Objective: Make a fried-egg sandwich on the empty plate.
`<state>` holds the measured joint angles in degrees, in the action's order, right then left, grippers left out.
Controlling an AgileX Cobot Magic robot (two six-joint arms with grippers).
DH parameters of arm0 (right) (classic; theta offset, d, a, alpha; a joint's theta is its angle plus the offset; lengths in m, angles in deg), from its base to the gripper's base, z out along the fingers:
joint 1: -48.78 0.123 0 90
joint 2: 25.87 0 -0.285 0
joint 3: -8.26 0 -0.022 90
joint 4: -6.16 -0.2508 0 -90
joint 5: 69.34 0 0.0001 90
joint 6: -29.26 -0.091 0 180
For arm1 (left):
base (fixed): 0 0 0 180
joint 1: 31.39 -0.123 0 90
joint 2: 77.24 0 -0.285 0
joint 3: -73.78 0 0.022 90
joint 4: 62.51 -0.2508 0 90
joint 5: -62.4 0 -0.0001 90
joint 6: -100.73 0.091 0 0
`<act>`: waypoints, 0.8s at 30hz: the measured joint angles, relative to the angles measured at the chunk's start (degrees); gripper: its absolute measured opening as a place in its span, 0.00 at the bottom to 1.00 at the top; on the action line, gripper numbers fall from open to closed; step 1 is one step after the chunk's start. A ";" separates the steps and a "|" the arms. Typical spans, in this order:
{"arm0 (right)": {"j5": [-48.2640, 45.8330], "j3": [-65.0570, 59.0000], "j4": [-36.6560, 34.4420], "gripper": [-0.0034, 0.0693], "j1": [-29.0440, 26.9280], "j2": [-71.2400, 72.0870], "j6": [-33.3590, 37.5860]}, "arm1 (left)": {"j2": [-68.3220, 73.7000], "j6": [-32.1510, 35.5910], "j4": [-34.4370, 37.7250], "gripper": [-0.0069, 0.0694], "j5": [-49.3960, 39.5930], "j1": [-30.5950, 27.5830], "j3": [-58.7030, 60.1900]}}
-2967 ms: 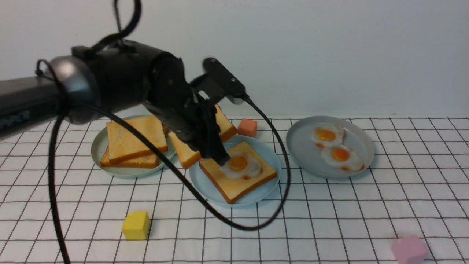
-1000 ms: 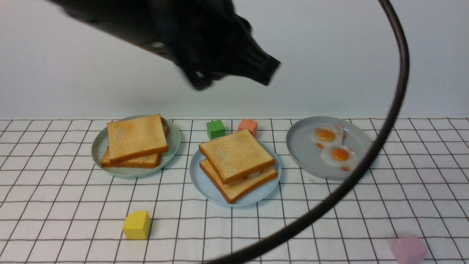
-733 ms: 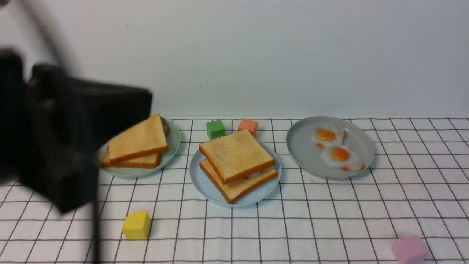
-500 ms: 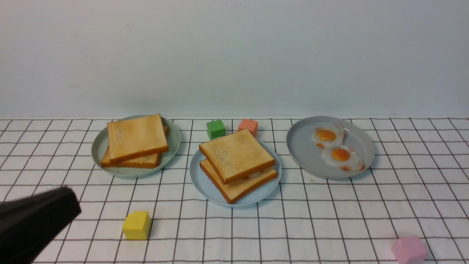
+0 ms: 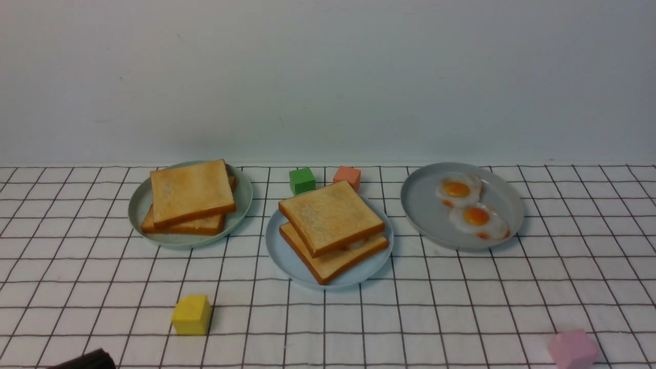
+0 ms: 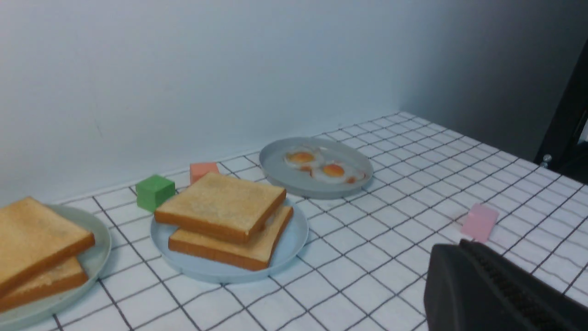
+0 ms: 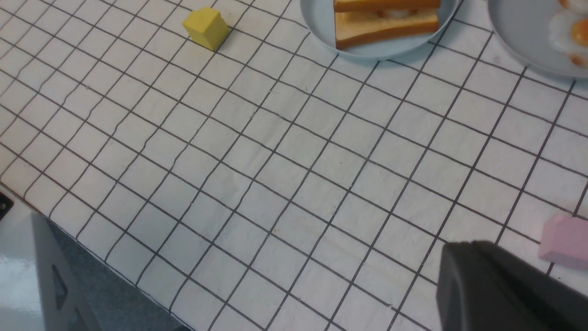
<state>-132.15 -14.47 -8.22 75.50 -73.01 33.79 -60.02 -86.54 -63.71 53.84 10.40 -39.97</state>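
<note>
The left jaws [image 6: 487, 285] are closed on nothing, high at the near edge of the counter [image 5: 461, 307], with the fried-egg sandwich [image 5: 332, 229] well ahead of them on the sky-blue plate [image 5: 287, 261], egg hidden between the slices. Right of that plate, the grey plate [image 5: 425, 210] holds two fried eggs [image 5: 469, 206]. The right jaws [image 7: 496, 285] are likewise closed and empty, high above the table, the sandwich far ahead.

Pale grey-green round plate [image 5: 242, 197], left side of the white grid-patterned tablecloth [image 5: 461, 302]: two plain golden toast slices [image 5: 190, 192] stacked. Grey round plate [image 5: 425, 207], right: two fried eggs [image 5: 469, 205], touching. Green cube [image 5: 302, 180] and salmon cube [image 5: 347, 177] side by side near the wall. Yellow cube [image 5: 191, 314] front left; pink cube [image 5: 572, 349] front right.
</note>
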 joint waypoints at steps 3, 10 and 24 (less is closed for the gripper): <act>0.00 0.00 0.00 0.08 0.00 0.00 0.00 | 0.00 0.00 -0.02 0.07 -1.13 0.00 1.00; -0.12 -1.35 -1.27 0.09 -3.34 0.89 0.00 | 0.05 0.00 -0.07 0.07 -6.52 0.00 1.50; 33.00 -40.85 7.32 0.08 -26.27 33.05 -2.25 | 0.05 0.00 -0.12 0.07 -9.64 0.00 1.53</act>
<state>-99.15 -55.32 -0.90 49.23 -39.96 31.54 -59.96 -86.54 -63.83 44.20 10.40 -38.44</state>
